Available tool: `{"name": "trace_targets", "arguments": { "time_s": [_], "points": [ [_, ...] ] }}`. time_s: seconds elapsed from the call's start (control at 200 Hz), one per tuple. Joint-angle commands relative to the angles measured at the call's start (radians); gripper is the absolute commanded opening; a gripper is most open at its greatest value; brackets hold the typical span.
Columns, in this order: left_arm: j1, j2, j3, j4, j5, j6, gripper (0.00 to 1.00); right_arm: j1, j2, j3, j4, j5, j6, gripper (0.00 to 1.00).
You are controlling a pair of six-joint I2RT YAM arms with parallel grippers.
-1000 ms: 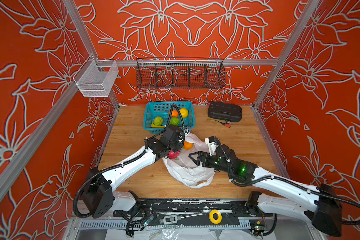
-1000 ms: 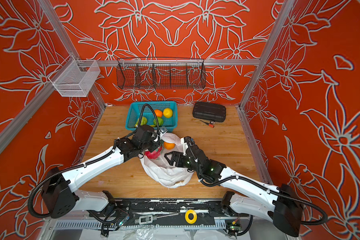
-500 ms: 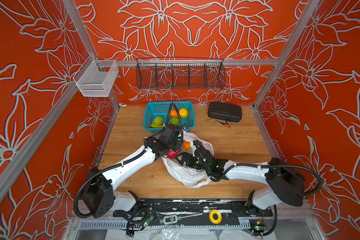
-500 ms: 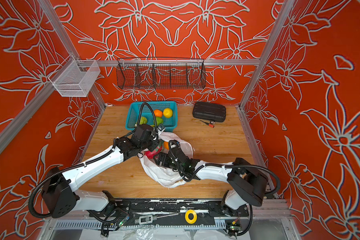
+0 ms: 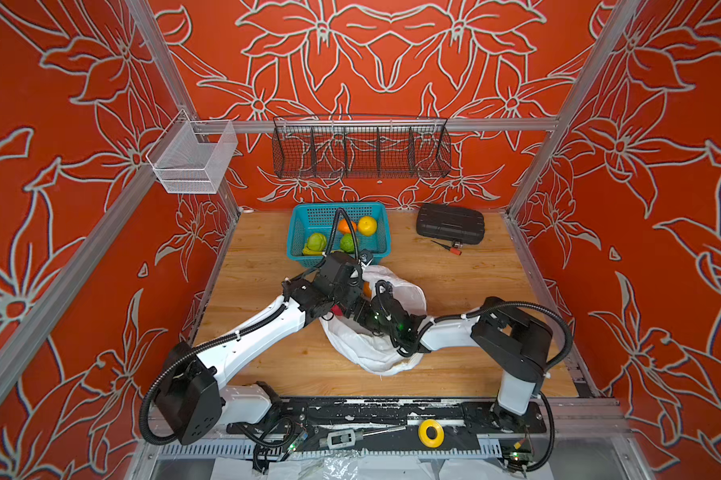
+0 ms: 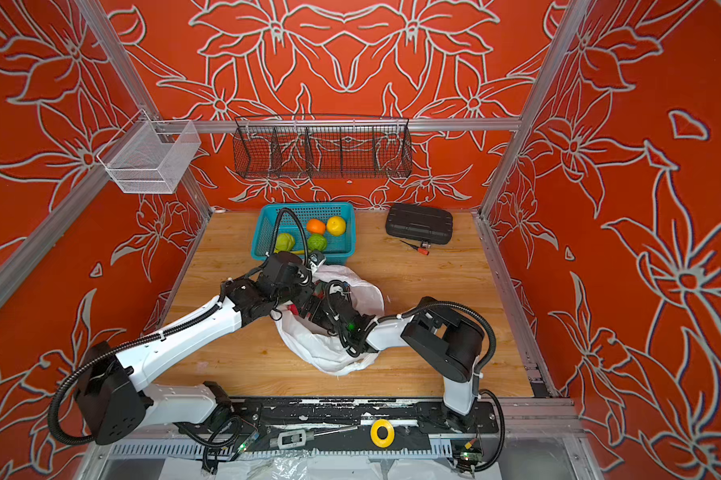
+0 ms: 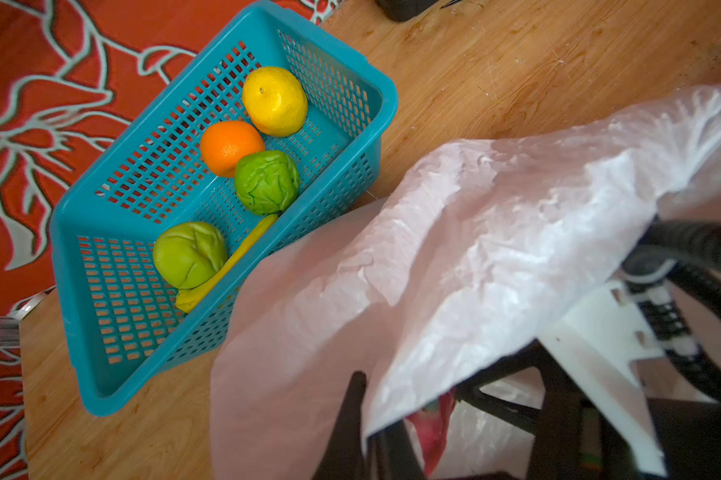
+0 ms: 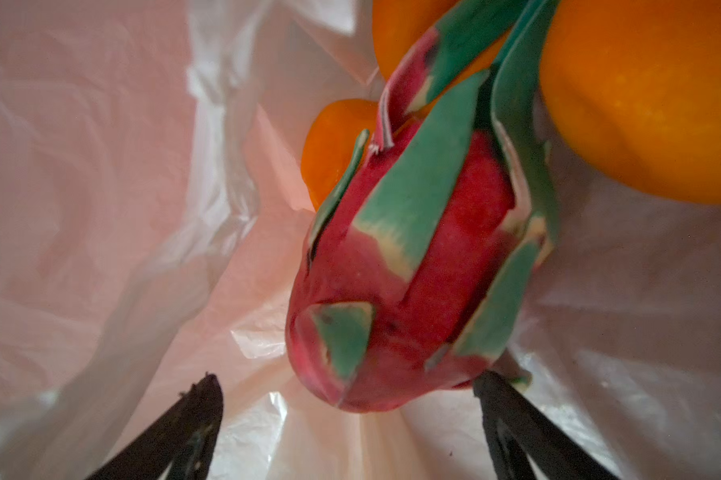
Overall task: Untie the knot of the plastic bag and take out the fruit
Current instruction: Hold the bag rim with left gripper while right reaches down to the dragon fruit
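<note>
While inside the plastic bag point(image 8: 101, 208), right hand point(image 8: 346, 377) agape at the dragon fruit point(image 8: 413, 270).

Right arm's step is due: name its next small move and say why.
Probably ease the right pincer forward, then close on the dragon fruit. It stands open inside the bag, the fruit's near end between its tips, while the left pincer holds the bag open.

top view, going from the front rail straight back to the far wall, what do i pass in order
yellow ring on the front rail → crinkly translucent-white plastic bag → teal perforated plastic basket → black wire rack on the back wall
</note>
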Motion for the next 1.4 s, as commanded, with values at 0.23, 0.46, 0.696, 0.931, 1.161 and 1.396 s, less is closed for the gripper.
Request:
{"name": "trace_targets", "arguments": {
  "time_s": [0.23,0.46,0.696,0.931,1.161,1.396],
  "points": [
    [0.003,-0.033,-0.003,-0.018,0.035,-0.029,0.09,-0.008,0.081,0.1,-0.125,0.113,0.137,0.97],
    [0.003,-0.041,-0.002,-0.017,0.059,-0.048,0.09,-0.014,0.124,0.213,-0.263,0.179,0.116,0.97],
    [0.002,-0.033,0.001,-0.023,0.067,-0.052,0.09,-0.016,0.205,0.245,-0.232,0.117,0.144,0.97],
    [0.002,-0.035,-0.006,-0.026,0.057,-0.061,0.09,-0.025,0.177,0.222,-0.221,0.098,0.118,0.81],
    [0.003,-0.034,-0.002,-0.029,0.031,-0.079,0.09,-0.027,0.129,0.145,-0.08,0.072,0.107,0.62],
    [0.022,-0.029,0.003,-0.035,0.027,-0.098,0.09,-0.026,0.03,0.059,-0.021,0.05,0.06,0.55]
  ]
}}
